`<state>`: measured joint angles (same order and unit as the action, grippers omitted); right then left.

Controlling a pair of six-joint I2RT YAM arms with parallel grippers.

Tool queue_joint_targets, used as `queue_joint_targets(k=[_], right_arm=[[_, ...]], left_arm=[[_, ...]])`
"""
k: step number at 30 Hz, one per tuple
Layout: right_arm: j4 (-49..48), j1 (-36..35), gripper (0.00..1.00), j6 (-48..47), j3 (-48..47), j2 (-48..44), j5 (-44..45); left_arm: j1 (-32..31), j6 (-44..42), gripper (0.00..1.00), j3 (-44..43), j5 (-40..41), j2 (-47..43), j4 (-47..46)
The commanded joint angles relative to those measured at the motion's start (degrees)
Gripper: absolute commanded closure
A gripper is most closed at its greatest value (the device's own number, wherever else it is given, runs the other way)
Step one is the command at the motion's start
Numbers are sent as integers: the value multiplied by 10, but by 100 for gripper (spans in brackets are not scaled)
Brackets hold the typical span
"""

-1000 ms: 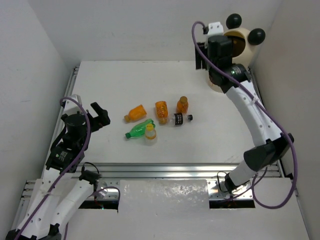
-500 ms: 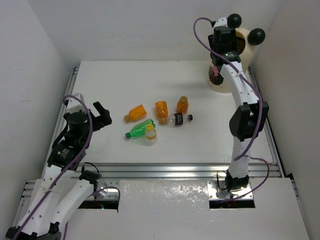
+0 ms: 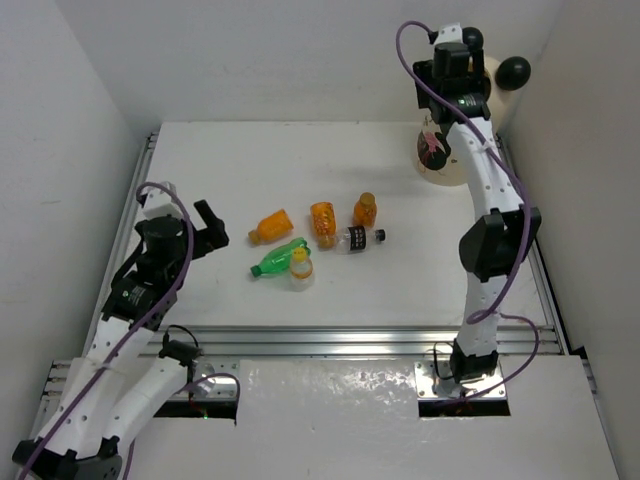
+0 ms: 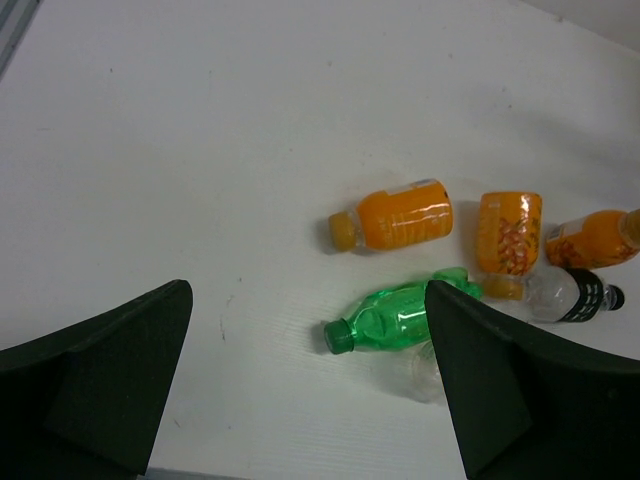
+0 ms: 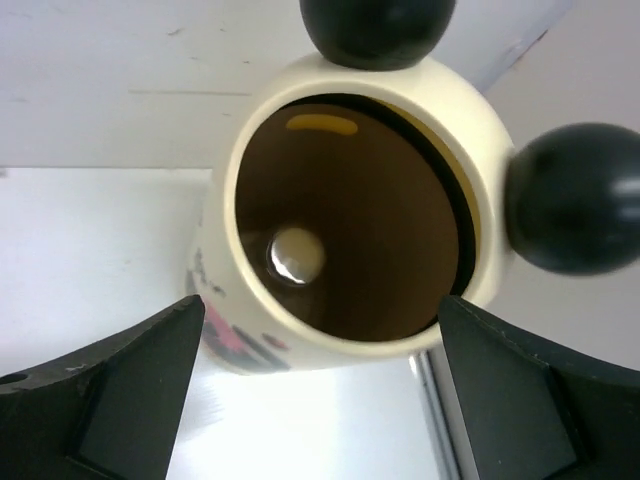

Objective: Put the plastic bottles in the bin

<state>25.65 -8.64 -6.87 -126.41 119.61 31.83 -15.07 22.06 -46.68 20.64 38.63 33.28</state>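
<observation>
Several plastic bottles lie mid-table: three orange ones (image 3: 271, 226) (image 3: 322, 222) (image 3: 364, 210), a green one (image 3: 277, 261), a yellow-capped one (image 3: 300, 267) and a clear black-labelled one (image 3: 357, 238). My left gripper (image 3: 212, 228) hovers open just left of them, with the green bottle (image 4: 395, 320) ahead between its fingers. The cream bin (image 3: 442, 168) stands at the back right. My right gripper (image 3: 452, 62) hangs open and empty over its mouth. In the right wrist view a silver-capped bottle (image 5: 296, 254) lies inside the bin (image 5: 350, 342).
Two black ball ears (image 5: 575, 198) (image 5: 378, 30) stick up from the bin's rim. White walls close in the table at the back and on both sides. A metal rail (image 3: 350, 340) runs along the near edge.
My right gripper has moved over the bin's mouth and opened. My left arm has shifted a little toward the bottles, still open.
</observation>
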Motion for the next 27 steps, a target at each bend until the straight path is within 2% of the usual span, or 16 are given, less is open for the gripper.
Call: queue_joint_targets(k=[1, 4, 6, 11, 12, 15, 18, 21, 24, 27], right_arm=[[48, -15, 1, 65, -6, -87, -26], [69, -25, 1, 147, 94, -185, -77], [86, -37, 1, 201, 182, -227, -146], [47, -89, 1, 250, 409, -358, -242], [38, -106, 1, 258, 471, -370, -269], [10, -122, 1, 277, 571, -410, -309], [-25, -122, 1, 291, 644, -447, -345], [-35, -122, 1, 292, 678, -474, -360], [-33, -121, 1, 290, 694, -495, -361], [-25, -122, 1, 288, 701, -517, -361]], left_arm=[[3, -7, 0, -17, -17, 40, -14], [-1, 26, 0, -46, -42, 100, 17], [-32, 61, 0, -57, -68, 141, 10], [-200, 136, 0, -93, 7, 226, -2], [-220, 148, 0, -100, 18, 238, -2], [-288, 156, 0, -115, 50, 275, -12], [-312, 156, 0, -114, 45, 308, -34], [-320, 153, 2, -104, 42, 333, -65], [-322, 151, 10, -100, 45, 364, -73], [-322, 156, 26, -103, 60, 399, -66]])
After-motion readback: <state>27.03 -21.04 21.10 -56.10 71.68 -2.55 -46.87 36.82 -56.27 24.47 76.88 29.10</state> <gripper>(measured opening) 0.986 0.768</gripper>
